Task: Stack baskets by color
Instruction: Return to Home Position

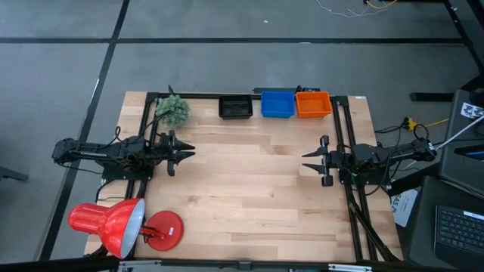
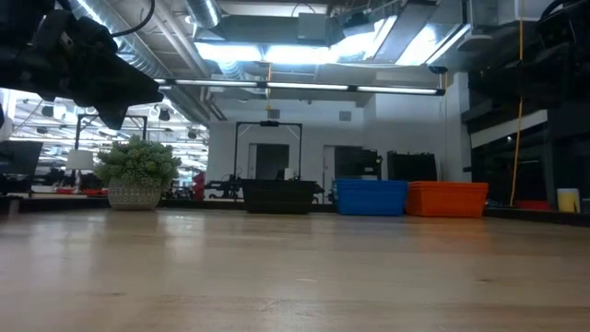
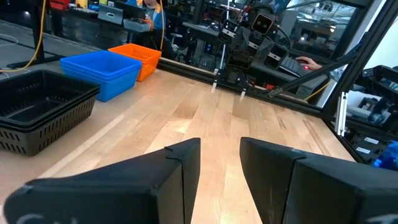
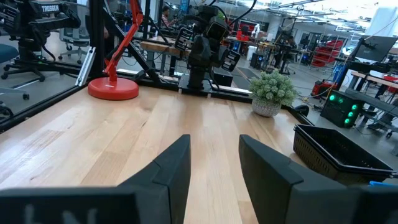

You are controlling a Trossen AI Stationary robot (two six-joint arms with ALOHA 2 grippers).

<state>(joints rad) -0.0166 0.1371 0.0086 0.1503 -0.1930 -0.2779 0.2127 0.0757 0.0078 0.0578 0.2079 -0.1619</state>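
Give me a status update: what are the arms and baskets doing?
Left gripper open, empty, left edge. Right gripper open, empty, right edge. Black baskets, blue baskets, orange baskets side by side, far edge. Plant ball, red desk lamp off left.

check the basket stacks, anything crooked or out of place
Nothing stands out. The black stack, blue stack and orange stack sit side by side, squarely lined up along the far edge of the table, one colour each.

Blk baskets (image 1: 235,107), blue baskets (image 1: 277,104), orange baskets (image 1: 313,103); red lamp (image 1: 113,224); green plant (image 1: 172,110); pale-wood tbl (image 1: 249,189).
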